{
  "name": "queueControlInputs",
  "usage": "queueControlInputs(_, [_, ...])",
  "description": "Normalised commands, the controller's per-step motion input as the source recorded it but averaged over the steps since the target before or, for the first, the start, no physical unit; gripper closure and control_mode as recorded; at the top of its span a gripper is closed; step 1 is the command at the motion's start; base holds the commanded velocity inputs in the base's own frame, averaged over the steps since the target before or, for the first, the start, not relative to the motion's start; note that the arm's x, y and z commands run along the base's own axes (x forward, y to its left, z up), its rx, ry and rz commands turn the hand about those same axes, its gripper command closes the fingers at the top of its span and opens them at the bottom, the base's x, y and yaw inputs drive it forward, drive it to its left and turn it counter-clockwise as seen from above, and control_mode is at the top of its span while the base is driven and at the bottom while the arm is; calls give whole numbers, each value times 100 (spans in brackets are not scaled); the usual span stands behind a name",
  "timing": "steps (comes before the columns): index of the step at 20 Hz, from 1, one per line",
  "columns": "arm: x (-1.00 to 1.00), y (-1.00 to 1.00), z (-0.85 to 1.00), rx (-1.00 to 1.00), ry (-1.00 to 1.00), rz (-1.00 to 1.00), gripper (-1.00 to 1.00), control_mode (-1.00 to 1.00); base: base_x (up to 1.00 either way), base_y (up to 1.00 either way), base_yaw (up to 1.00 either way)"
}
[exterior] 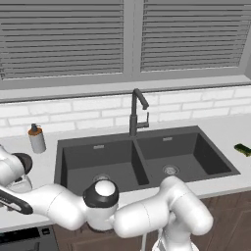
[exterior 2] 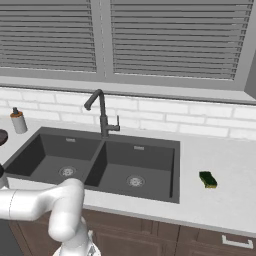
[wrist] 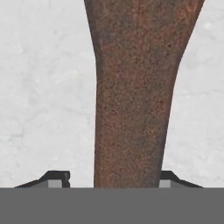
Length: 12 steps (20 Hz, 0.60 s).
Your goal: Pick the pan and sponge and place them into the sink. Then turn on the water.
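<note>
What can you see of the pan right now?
In the hand view, the pan's handle shows: a long, mottled rust-brown strip, matte like rough metal, widening toward the top edge. It lies flat on the pale speckled counter. The end effector straddles it, one dark fingertip on each side; the right one sits against its edge, the left stands clear. In the right base view, a dark rim shows at the left edge, likely the pan's body.
</note>
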Motion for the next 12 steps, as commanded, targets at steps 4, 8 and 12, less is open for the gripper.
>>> queueControlInputs(4, [0,0,-1,0,0,0,100,-100,0,0,0])
queueControlInputs(8, [0,-12,0,0,-1,0,100,-100,0,0,0])
queueControlInputs(12, [-17,-49,3,0,-2,-3,100,-100,0,0,0])
